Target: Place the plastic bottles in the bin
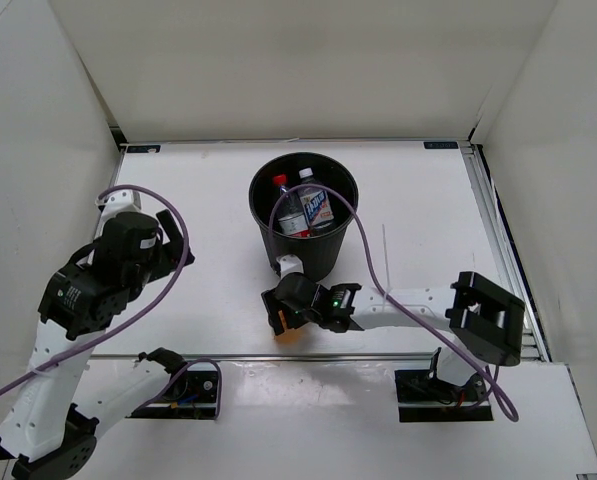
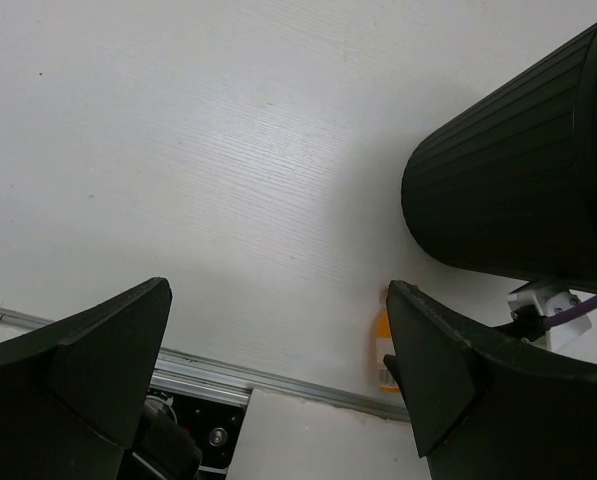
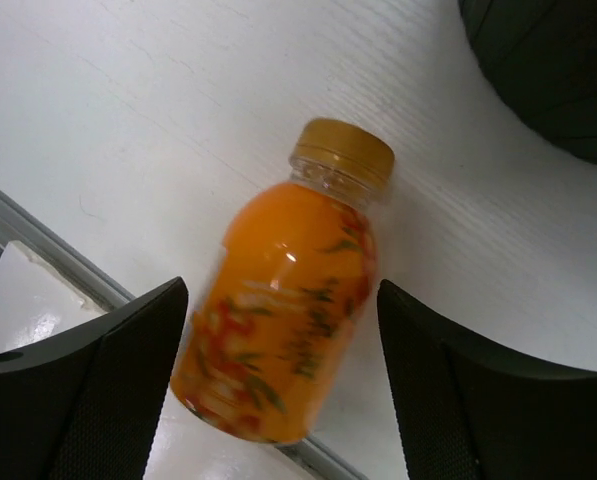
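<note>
The short orange bottle (image 3: 288, 320) lies on the white table by the near rail, cap pointing towards the bin. My right gripper (image 3: 283, 300) is open, one finger on each side of the bottle with a gap at both. In the top view the right gripper (image 1: 281, 318) covers most of the orange bottle (image 1: 277, 325). The round black bin (image 1: 303, 205) stands just behind and holds a red-capped bottle (image 1: 288, 208) and a blue-white labelled one (image 1: 317, 206). My left gripper (image 1: 173, 238) is open and empty at the table's left; its view shows the orange bottle (image 2: 382, 350) and the bin (image 2: 518, 190).
An aluminium rail (image 1: 378, 355) runs along the table's near edge, right beside the orange bottle. A purple cable (image 1: 373, 255) arcs over the bin's rim to the right arm. White walls enclose the table on three sides.
</note>
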Action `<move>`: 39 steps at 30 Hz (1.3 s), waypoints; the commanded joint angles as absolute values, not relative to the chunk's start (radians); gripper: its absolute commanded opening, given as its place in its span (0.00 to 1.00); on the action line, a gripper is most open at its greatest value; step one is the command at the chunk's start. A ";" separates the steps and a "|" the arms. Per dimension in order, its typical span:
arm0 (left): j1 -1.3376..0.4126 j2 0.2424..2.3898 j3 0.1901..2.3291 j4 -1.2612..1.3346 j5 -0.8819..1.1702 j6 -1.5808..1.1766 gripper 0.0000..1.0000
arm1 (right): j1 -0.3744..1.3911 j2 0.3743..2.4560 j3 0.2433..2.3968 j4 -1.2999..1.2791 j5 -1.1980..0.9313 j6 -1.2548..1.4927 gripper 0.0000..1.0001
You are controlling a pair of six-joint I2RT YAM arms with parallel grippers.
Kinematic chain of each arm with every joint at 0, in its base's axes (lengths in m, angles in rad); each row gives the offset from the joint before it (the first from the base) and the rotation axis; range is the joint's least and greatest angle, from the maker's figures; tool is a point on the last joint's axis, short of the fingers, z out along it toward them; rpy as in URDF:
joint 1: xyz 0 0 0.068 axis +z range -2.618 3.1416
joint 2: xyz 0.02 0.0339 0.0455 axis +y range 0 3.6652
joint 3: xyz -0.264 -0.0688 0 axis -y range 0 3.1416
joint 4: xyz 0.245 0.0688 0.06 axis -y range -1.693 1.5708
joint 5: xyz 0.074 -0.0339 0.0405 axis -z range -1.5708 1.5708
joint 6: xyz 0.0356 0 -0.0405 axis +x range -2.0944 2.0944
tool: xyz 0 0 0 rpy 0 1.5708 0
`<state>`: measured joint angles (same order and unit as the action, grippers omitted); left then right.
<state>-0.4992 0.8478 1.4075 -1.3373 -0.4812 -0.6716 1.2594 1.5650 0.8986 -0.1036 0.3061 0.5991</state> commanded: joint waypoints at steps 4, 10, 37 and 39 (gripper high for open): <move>-0.494 0.818 1.418 -1.388 -0.497 -0.660 1.00 | 1.264 1.569 0.948 -0.207 0.252 0.649 0.59; -0.494 0.808 1.384 -1.379 -0.529 -0.670 1.00 | 1.321 1.427 0.893 -0.380 0.274 0.701 0.31; -0.494 0.779 1.315 -1.391 -0.538 -0.643 1.00 | 1.330 1.632 1.052 -0.192 0.471 0.379 0.96; -0.494 0.779 1.325 -1.405 -0.538 -0.643 1.00 | 1.303 1.660 1.052 -0.155 0.443 0.356 0.96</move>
<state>-0.4992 0.7853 1.2823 -1.3403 -0.5278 -0.6544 1.3315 1.6421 1.0042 -0.2840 0.4580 0.4110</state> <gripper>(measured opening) 0.998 0.963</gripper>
